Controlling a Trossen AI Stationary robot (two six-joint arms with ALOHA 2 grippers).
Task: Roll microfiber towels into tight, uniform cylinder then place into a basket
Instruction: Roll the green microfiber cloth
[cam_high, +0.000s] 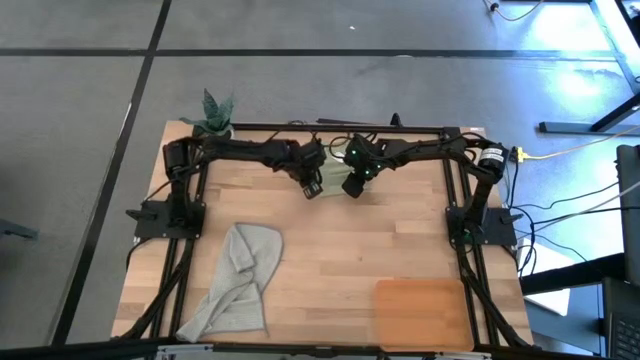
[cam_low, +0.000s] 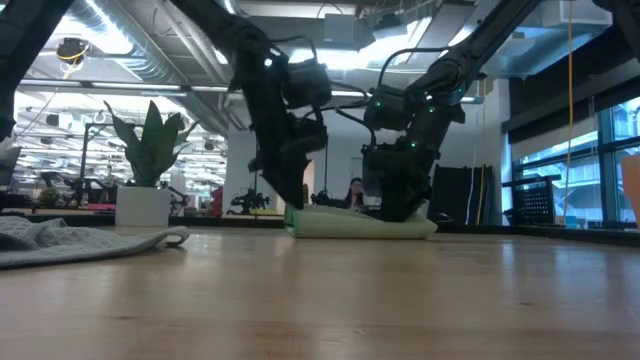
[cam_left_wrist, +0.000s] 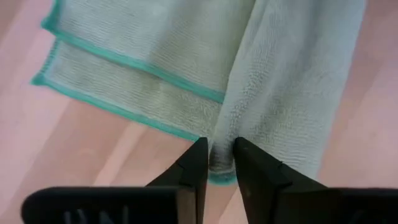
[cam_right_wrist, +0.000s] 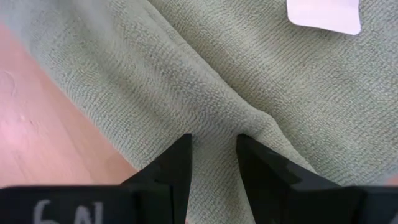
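Both grippers cover most of the green towel (cam_high: 333, 181): the left gripper (cam_left_wrist: 217, 163) pinches its rolled edge, the right gripper (cam_right_wrist: 214, 163) is part open over a fold, hiding the roll's shape.

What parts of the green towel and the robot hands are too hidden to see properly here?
- High view: most of the green towel sits under the left gripper and right gripper.
- Low view: the green towel partly hides both grippers' fingertips.
- Wrist views: the towel runs off the top edge, so its rolled shape is cut off.
- High view: the basket sits just above the bottom edge.
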